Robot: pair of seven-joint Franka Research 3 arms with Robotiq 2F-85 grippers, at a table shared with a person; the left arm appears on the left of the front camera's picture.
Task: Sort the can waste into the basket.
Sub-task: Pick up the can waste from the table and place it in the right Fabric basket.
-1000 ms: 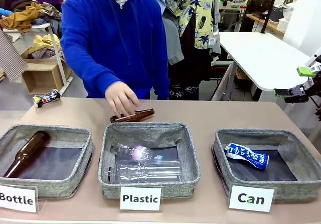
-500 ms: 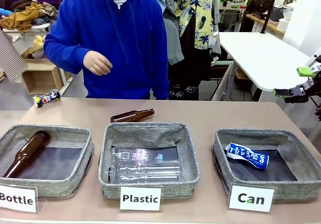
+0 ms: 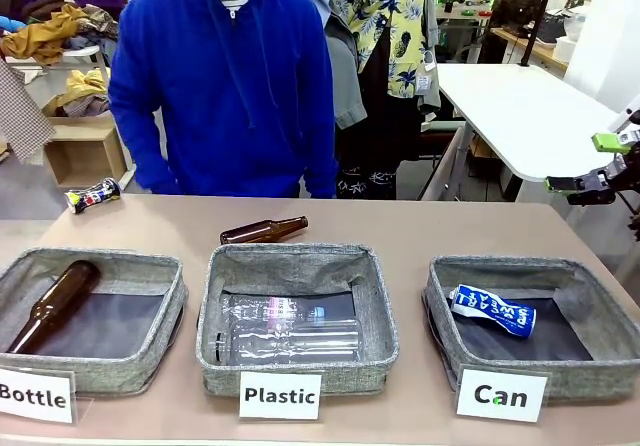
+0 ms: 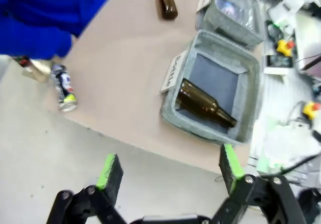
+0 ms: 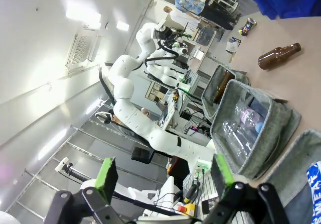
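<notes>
Blue sleeve [image 3: 132, 106] lowered, dark can [image 3: 92, 195] unmoved

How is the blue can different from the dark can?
The blue-and-white can is crushed and dented; the dark can looks whole. The blue-and-white can lies inside the Can basket; the dark can lies on the bare table at its far left corner, outside any basket. Both are small drink cans lying on their sides.

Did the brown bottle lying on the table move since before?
No. The brown bottle lies in the same spot, just behind the far rim of the middle basket, with its neck pointing the same way.
</notes>
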